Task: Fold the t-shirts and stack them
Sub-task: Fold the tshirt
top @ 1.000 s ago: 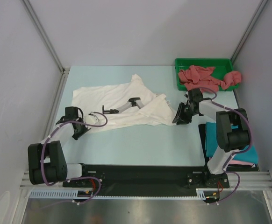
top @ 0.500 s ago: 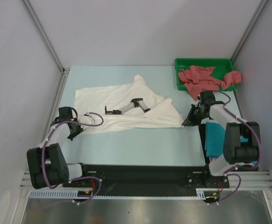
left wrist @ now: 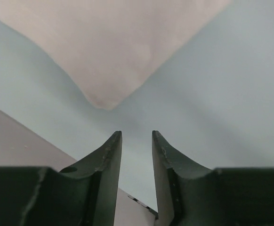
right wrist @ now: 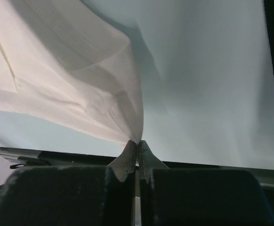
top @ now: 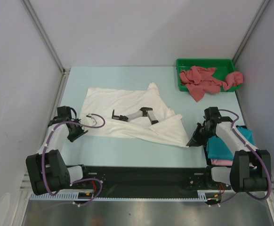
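White t-shirt lies spread across the middle of the tabletop. Right claw is clamped on its near right corner. Left claw sits at the left corner, jaws apart, gripping nothing. Red t-shirts spill from the far-right green tray.

green tray: far right corner of table | table: pale blue top | walls: plain grey

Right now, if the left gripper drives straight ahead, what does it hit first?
The left gripper would probably meet the corner of the white t-shirt, slightly off-centre; only bare table lies between. Depth unclear.
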Robot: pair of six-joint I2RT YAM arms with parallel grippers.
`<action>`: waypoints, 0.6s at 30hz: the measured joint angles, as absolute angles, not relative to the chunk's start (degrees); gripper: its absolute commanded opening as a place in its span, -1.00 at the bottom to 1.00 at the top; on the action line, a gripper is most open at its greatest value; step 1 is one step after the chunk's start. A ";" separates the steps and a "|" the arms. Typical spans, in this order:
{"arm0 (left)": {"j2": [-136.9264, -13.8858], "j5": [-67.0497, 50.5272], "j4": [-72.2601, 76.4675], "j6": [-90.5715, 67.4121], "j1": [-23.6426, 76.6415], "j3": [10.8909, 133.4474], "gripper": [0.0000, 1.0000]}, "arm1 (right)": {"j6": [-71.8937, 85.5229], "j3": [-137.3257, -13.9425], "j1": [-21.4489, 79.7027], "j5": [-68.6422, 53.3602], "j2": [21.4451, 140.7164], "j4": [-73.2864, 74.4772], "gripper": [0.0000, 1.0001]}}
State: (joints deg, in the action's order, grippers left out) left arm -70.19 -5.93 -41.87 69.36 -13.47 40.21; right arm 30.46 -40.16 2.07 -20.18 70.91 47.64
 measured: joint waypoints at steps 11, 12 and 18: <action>-70.19 -6.63 -21.98 76.75 -6.87 30.57 -0.04 | 28.97 -41.28 0.93 -20.05 74.48 46.35 -1.00; -70.52 -6.68 -21.34 78.22 -6.87 29.91 -0.03 | 28.77 -41.28 0.82 -20.10 74.54 46.17 -1.00; -73.08 -6.37 -17.02 85.03 -6.87 29.80 -0.28 | 27.90 -41.28 0.23 -20.64 74.76 45.32 -1.00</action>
